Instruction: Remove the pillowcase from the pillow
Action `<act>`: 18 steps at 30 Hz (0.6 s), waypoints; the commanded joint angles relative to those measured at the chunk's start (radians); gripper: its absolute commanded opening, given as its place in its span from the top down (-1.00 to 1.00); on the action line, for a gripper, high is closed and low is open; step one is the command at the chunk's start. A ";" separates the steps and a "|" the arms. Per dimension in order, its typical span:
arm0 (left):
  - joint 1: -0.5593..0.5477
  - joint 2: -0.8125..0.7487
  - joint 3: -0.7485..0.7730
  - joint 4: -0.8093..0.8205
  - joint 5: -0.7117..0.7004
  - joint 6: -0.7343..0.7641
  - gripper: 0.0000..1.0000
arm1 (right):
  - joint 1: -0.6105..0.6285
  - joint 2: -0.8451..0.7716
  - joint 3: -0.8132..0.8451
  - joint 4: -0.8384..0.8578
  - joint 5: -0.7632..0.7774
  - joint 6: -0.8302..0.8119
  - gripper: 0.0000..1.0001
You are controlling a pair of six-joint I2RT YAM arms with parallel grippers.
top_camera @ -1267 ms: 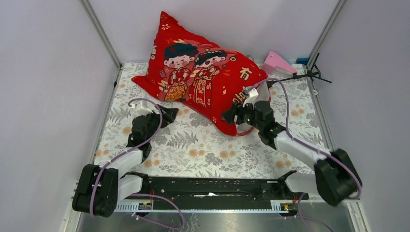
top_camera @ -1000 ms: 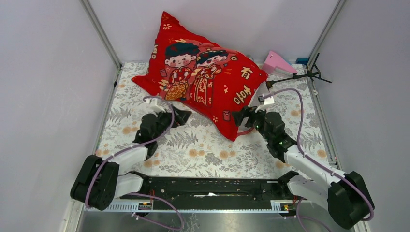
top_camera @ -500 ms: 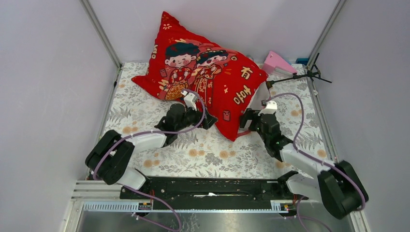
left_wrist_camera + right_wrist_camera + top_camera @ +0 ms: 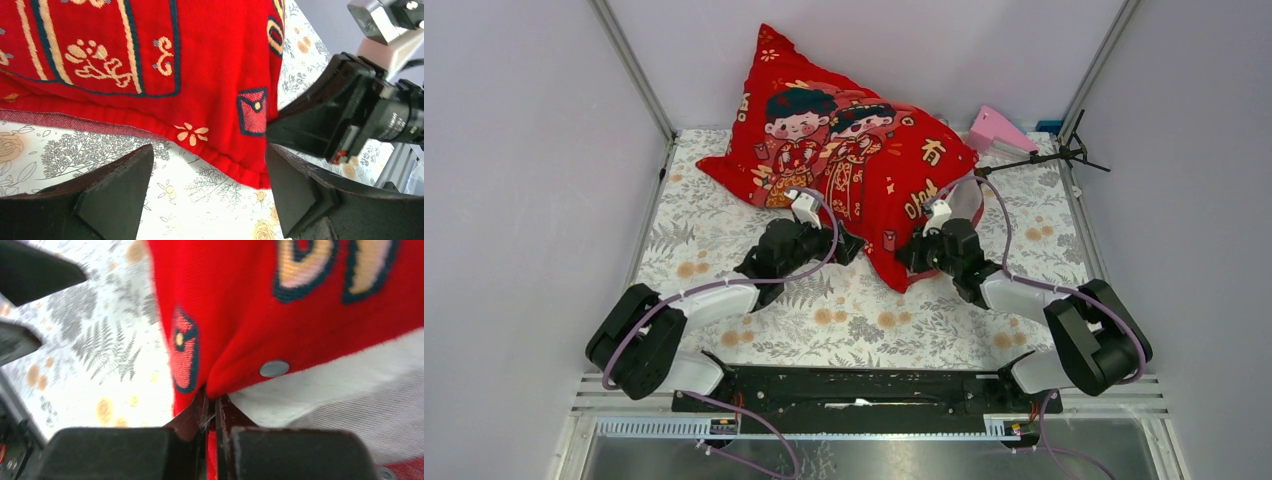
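The left tool (image 4: pixel 852 246) is low over the bench (image 4: pixel 724 230) with its jaws spread wide. It holds nothing, and the pillowcase's near hem lies just beyond its fingertips.

The pillowcase (image 4: pixel 844 160) covers the middle and far part of the bench, with its far left corner propped up against the back wall. Its long axis looks to run from far left to near right. The mouth seems to be at the right end, where the white pillow (image 4: pixel 320 382) shows under a red hem with a metal snap (image 4: pixel 274 368).

The cover looks like a soft, limp knit, light and not fragile. It will probably bunch and stretch rather than slide off in one piece. The stuffed pillow inside is plump and yielding, so it is likely to drag along unless something pins it. The hem beside the snap is the firmest place to hold the cover, and the bare white end is the place to hold the pillow.

The right tool (image 4: pixel 911 255) is clamped tight on the red hem at the near right corner, just below the snap.
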 commanded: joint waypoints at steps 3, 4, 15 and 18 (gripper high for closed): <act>0.003 -0.065 -0.025 0.043 -0.062 0.028 -0.75 | 0.108 -0.045 0.011 0.122 -0.263 -0.116 0.93; 0.003 -0.066 -0.025 0.043 -0.063 0.031 -0.75 | 0.115 -0.056 0.003 0.140 -0.282 -0.120 0.76; -0.011 -0.091 -0.030 0.047 -0.056 0.052 -0.75 | 0.117 -0.271 -0.115 0.075 0.418 -0.066 -0.86; -0.059 -0.092 -0.010 0.015 -0.100 0.098 -0.75 | 0.101 -0.329 -0.140 0.012 0.665 -0.011 -0.99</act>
